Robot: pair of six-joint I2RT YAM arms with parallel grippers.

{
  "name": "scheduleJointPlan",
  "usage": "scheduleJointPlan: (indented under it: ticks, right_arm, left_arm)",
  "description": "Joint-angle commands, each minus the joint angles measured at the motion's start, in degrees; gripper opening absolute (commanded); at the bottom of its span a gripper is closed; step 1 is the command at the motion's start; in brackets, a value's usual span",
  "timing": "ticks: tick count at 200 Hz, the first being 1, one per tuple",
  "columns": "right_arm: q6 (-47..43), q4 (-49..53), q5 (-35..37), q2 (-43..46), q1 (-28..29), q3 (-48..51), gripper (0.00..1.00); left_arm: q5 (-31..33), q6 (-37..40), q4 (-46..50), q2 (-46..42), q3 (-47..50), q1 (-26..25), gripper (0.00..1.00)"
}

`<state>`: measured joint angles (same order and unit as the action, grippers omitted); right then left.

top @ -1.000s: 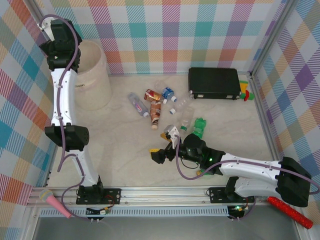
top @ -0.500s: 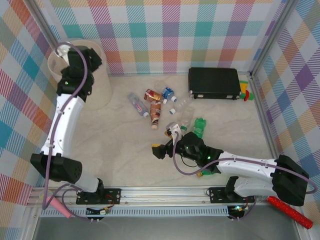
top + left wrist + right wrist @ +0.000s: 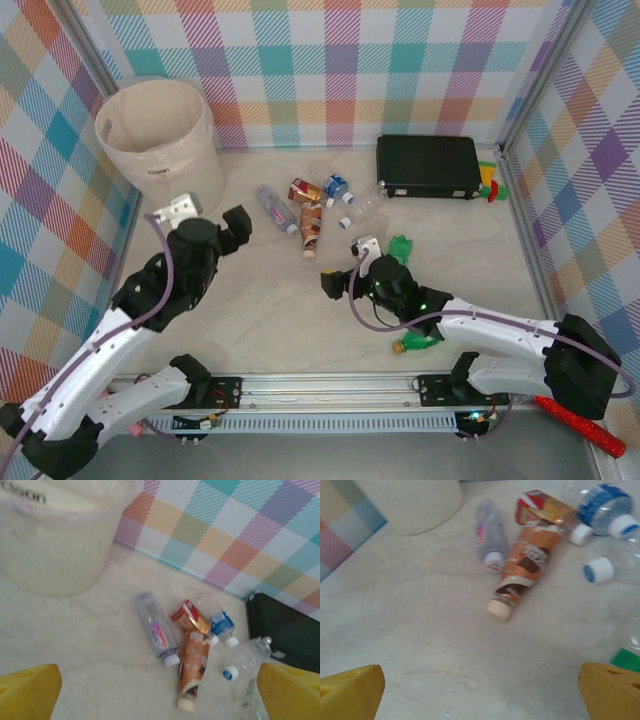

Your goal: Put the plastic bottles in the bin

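My left gripper and right gripper are hanging wide open, empty; bottles are lying mid-frame, outside the upper-left bin.

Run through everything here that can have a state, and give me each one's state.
bin: upright, top open.
black case: closed, lying flat.
orange-labelled bottle: on its side, capped.
pink-labelled clear bottle: on its side, capped.
blue-labelled bottle: on its side, capped.
green bottle: lying on the table.
left end effector: open, empty.
right end effector: open, empty.
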<state>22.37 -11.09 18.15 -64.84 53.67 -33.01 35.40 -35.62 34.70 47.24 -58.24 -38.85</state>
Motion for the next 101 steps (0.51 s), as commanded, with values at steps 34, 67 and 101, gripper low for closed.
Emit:
scheduleJointPlan:
  ticks: [34, 67, 101]
  right_arm:
    - [12.2, 26.8, 7.9, 2.3, -3.6, -9.5, 1.0]
    - [14.7, 34.4, 7.7, 2.8, -6.2, -10.3, 0.97]
    - [16.3, 39.6, 7.0, 2.7, -9.3, -10.3, 0.95]
  left_arm:
    - [5.1, -9.2, 3.2, -1.8, 10.6, -12.0, 1.0]
    - [5.6, -9.5, 1.1, -1.3, 12.6, -16.5, 1.0]
    - [7.9, -12.0, 2.4, -0.6, 13.9, -19.5, 1.0]
